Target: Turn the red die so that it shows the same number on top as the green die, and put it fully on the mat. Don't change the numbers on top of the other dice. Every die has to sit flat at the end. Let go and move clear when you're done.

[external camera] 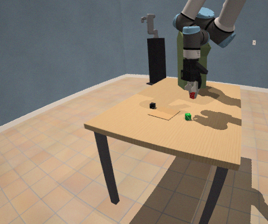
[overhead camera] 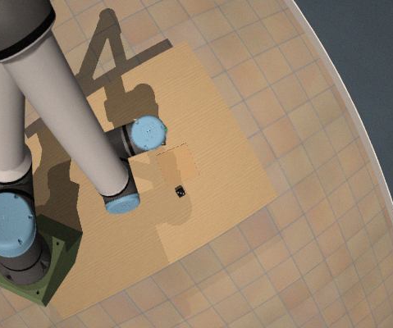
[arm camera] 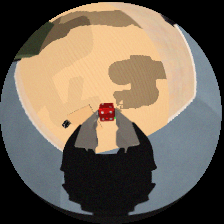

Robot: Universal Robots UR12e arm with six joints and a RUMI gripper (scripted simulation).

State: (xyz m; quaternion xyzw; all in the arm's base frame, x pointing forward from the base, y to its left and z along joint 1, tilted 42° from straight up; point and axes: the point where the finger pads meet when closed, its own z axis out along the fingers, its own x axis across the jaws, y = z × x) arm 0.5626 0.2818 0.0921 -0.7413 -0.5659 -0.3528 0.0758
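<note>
Gripper (external camera: 192,93) points straight down above the table (external camera: 164,134), jaws closed on the red die (external camera: 192,95); die is clear of the surface, held between the fingertips, pips on its faces too small to read; in the wrist view the red die (arm camera: 106,111) sits at the centre between the two grey fingers. Mat (external camera: 164,113), a thin tan sheet, lies flat on the table at roughly 7 o'clock from the gripper in the exterior view. Green die (external camera: 188,116) rests on the table just beside the mat's 3 o'clock edge, not on it. Black die (external camera: 152,105) rests on the table at the mat's 10 o'clock, apart from it; top view shows the black die (overhead camera: 180,191) just off the mat (overhead camera: 177,163) at 6 o'clock.
</note>
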